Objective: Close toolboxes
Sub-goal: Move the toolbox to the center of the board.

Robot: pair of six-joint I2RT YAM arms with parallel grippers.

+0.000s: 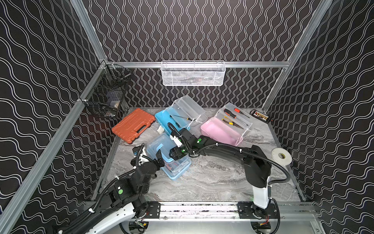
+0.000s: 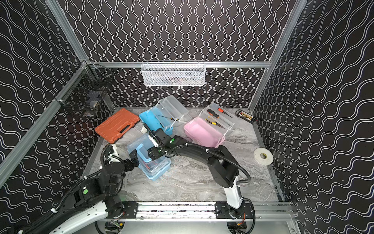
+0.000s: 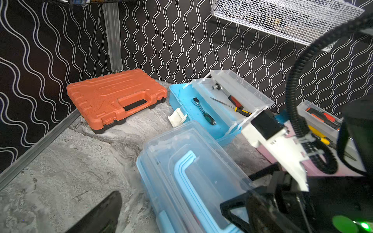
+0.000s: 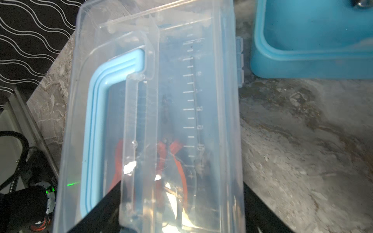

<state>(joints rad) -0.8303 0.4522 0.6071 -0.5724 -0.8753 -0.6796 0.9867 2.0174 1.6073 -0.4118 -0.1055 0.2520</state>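
Three toolboxes show in both top views. The near light blue toolbox (image 1: 179, 170) lies mid-table with its clear lid (image 3: 191, 171) down and its blue handle flat; red-handled pliers (image 4: 177, 159) show through it. My left gripper (image 3: 173, 213) is open, its jaws spread well above the box's left end. My right gripper (image 4: 175, 211) is over the lid, jaws wide on either side of the raised middle; contact cannot be told. The far blue toolbox (image 1: 165, 119) stands open with its lid (image 1: 188, 107) raised. The pink toolbox (image 1: 218, 131) is open too, with screwdrivers in its clear part (image 1: 234, 117).
A ribbed orange case (image 1: 133, 125) lies shut at the back left. A small white piece (image 1: 160, 129) sits beside the far blue box. A tape roll (image 1: 281, 156) and a bit set (image 1: 261, 115) lie at the right. A white mesh basket (image 1: 192, 74) and a black wire basket (image 1: 109, 95) hang on the walls.
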